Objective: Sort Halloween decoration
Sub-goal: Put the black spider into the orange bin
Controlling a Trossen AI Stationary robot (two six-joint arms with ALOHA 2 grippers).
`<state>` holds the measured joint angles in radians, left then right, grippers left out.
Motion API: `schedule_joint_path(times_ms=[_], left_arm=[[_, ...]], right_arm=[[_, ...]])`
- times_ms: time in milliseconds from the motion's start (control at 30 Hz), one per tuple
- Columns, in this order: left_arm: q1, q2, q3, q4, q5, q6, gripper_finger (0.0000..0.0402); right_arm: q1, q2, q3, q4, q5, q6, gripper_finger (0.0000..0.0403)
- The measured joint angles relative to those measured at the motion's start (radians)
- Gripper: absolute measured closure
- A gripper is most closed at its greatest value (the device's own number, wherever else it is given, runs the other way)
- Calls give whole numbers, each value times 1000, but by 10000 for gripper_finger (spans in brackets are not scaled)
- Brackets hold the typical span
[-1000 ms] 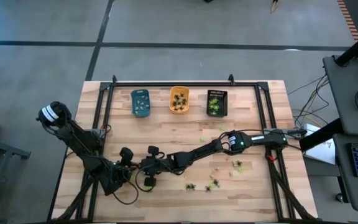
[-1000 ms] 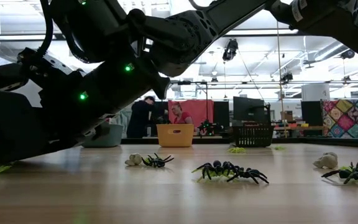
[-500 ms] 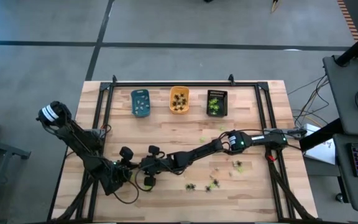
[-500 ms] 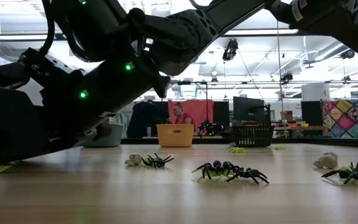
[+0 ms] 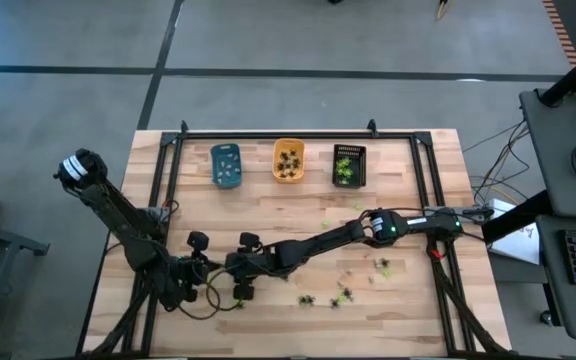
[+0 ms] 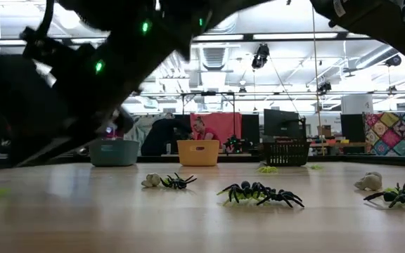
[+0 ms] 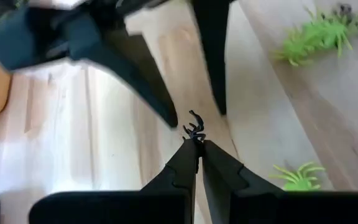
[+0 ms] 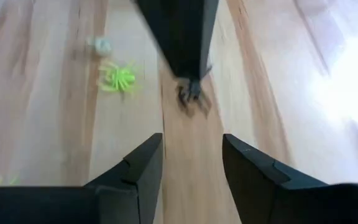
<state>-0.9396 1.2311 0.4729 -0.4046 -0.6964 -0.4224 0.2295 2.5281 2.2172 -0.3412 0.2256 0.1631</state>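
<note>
High view, orange tray (image 5: 288,161) w/ black spiders (image 5: 289,158)

A pale striped wooden tabletop (image 5: 268,215) framed in black holds a teal tray (image 5: 225,165), an orange tray (image 5: 288,161) and a black tray (image 5: 349,165). Black spiders (image 6: 259,192), yellow-green spiders (image 7: 312,38) and a whitish figure (image 6: 151,180) lie scattered.

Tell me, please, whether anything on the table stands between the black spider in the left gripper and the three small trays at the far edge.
Nothing visible does. The left gripper is shut on a black spider near the front of the table. Bare wood lies between it and the trays; the open right gripper sits close beside it, not toward the trays.
</note>
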Motion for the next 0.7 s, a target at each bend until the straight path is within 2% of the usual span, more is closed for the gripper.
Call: schedule_joint_path(times_ms=[233,567,700], left_arm=[[77,-113,40,-32,-3,-23,401],[346,-181,145,-34,-13,154,402],[439,-214,162,-32,-13,204,402]], right_arm=[[-1,-76,54,-381,10,-69,227],[-54,-186,50,-664,7,-301,226],[-103,-250,41,-758,-38,-386,225]])
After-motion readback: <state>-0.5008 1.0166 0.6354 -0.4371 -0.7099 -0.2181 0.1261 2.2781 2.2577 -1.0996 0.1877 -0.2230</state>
